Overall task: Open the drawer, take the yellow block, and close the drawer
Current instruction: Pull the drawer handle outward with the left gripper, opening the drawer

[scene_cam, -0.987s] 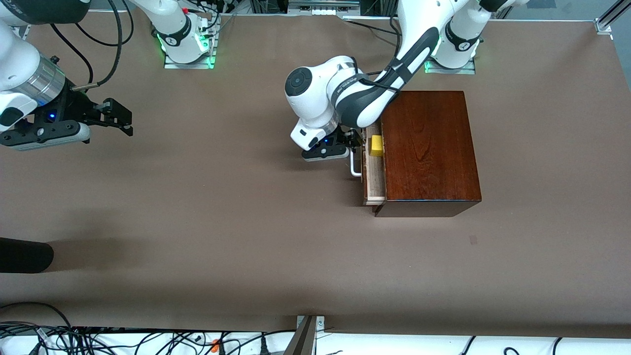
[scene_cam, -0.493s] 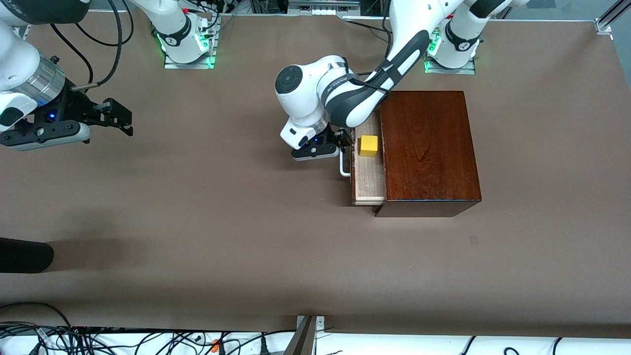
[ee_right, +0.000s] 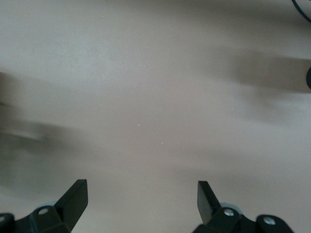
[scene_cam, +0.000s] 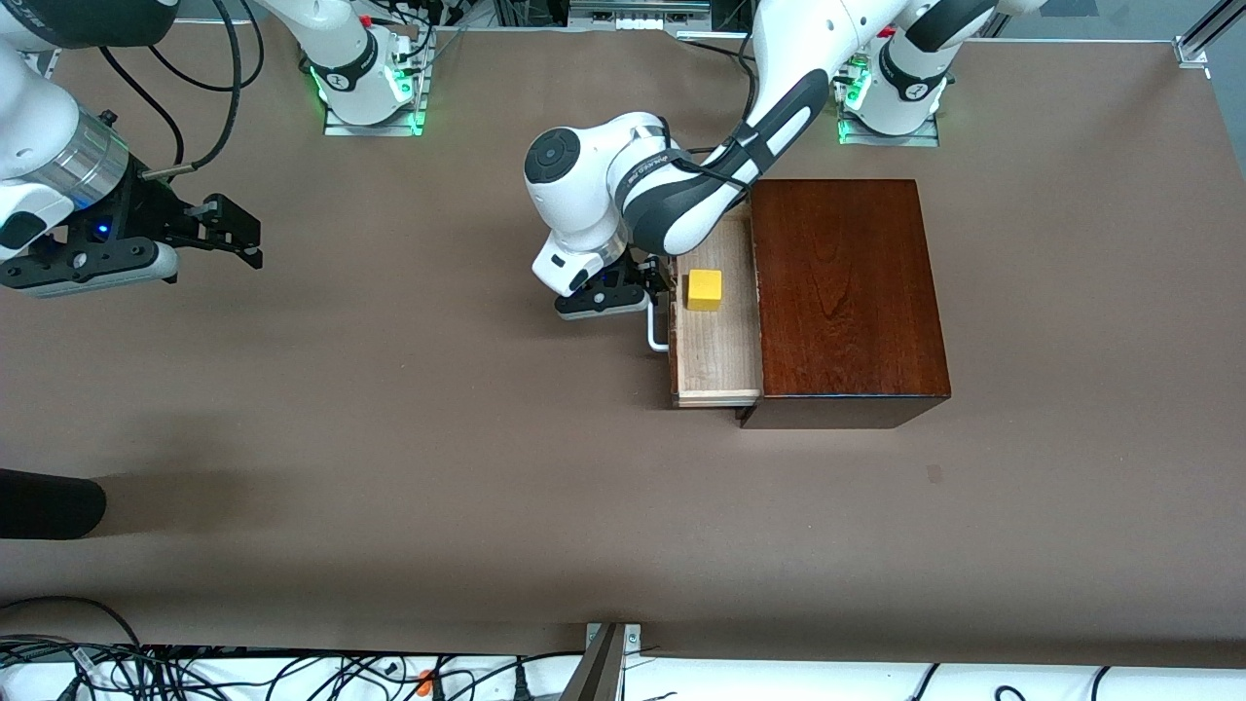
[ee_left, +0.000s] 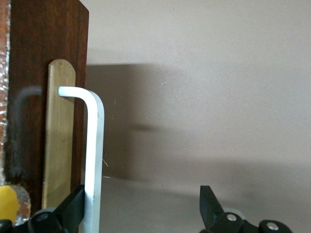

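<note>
My left arm reaches out from its base and bends at the elbow, its wrist turned down low over the table. My left gripper (scene_cam: 654, 288) sits at the front of the drawer (scene_cam: 717, 336), its jaws spread wide, and one finger (ee_left: 73, 208) is hooked against the white handle (ee_left: 92, 160) while the other stands well clear of it. My right arm waits at its own end of the table, and my right gripper (scene_cam: 238, 232) hangs above the bare tabletop with its jaws wide apart, holding nothing.

Right end effector (ee_right: 142, 200) over bare brown table (ee_right: 146, 97), fingers (ee_right: 75, 196) spread wide, nothing between.
</note>
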